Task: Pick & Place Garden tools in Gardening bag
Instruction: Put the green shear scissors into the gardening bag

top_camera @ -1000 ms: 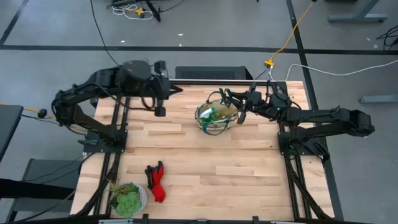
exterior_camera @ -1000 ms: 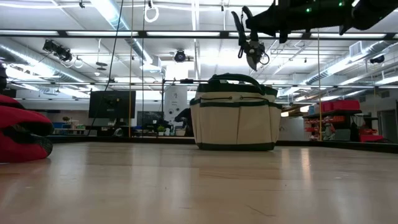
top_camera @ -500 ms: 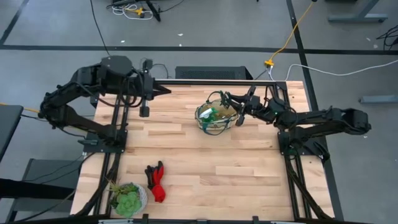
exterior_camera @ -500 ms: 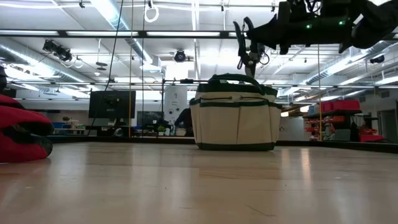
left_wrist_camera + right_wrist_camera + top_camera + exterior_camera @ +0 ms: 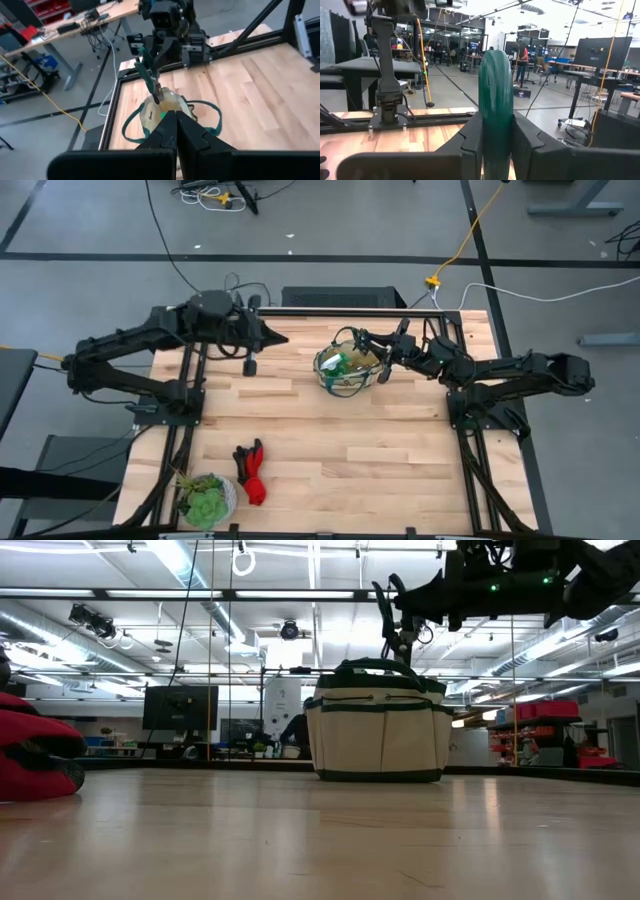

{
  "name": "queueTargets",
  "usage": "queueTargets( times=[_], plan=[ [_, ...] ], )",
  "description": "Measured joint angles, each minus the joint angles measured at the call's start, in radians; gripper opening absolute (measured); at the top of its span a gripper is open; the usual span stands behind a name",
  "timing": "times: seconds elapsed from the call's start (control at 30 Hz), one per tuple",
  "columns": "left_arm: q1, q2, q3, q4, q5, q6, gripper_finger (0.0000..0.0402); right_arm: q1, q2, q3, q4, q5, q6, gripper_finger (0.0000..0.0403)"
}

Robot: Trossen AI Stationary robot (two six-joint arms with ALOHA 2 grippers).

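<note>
Holding pruning shears [image 5: 495, 105] clamped above gardening bag [image 5: 346, 370], right gripper [image 5: 385, 360] steady, left gripper [image 5: 250, 364] closed, shifted right

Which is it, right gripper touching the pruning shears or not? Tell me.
Touching. The right wrist view shows the right gripper's fingers pressed against both sides of the pruning shears' green handle, no gap.

Matt cloth gardening bag [image 5: 377, 732] on smooth (faintly glossy) wood table [image 5: 330, 440].

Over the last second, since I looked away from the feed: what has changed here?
The left gripper, shut and empty, came down slightly, to the left of the bag. The right gripper lowered the green-handled shears slightly toward the gardening bag. Bag, gloves and plant stayed put.
</note>
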Motion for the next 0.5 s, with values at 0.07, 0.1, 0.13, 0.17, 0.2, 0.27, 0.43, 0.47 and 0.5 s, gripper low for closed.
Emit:
queueTargets(
  times=[0.07, 0.1, 0.13, 0.17, 0.2, 0.27, 0.43, 0.47, 0.5],
  plan=[
    [0.001, -0.015, -0.080, 0.073, -0.005, 0.011, 0.0001, 0.000, 0.005, 0.000, 0.002, 0.000, -0.002, 0.0062],
    [0.006, -0.020, -0.112, 0.116, -0.009, 0.014, 0.0001, 0.000, 0.010, 0.000, 0.006, 0.002, -0.005, 0.0062],
    [0.012, -0.025, -0.142, 0.160, -0.011, 0.015, 0.0001, 0.000, 0.011, 0.000, 0.002, 0.008, -0.011, 0.0062],
    [0.020, -0.031, -0.170, 0.189, -0.012, 0.015, 0.0001, -0.001, 0.014, 0.000, 0.003, 0.008, -0.018, 0.0062],
    [0.029, -0.033, -0.193, 0.216, -0.013, 0.015, 0.0001, -0.001, 0.018, 0.000, 0.009, 0.009, -0.023, 0.0062],
    [0.042, -0.032, -0.226, 0.256, -0.011, 0.011, 0.0001, -0.001, 0.026, 0.000, 0.008, 0.010, -0.025, 0.0061],
    [0.059, -0.029, -0.270, 0.317, -0.001, 0.011, 0.0001, -0.001, 0.073, 0.000, 0.024, 0.010, -0.026, 0.0061],
    [0.059, -0.028, -0.273, 0.316, -0.001, 0.011, 0.0001, -0.001, 0.080, 0.000, 0.024, 0.011, -0.026, 0.0061],
    [0.059, -0.027, -0.274, 0.314, -0.001, 0.011, 0.0001, -0.001, 0.088, 0.000, 0.030, 0.016, -0.026, 0.0061]
  ],
)
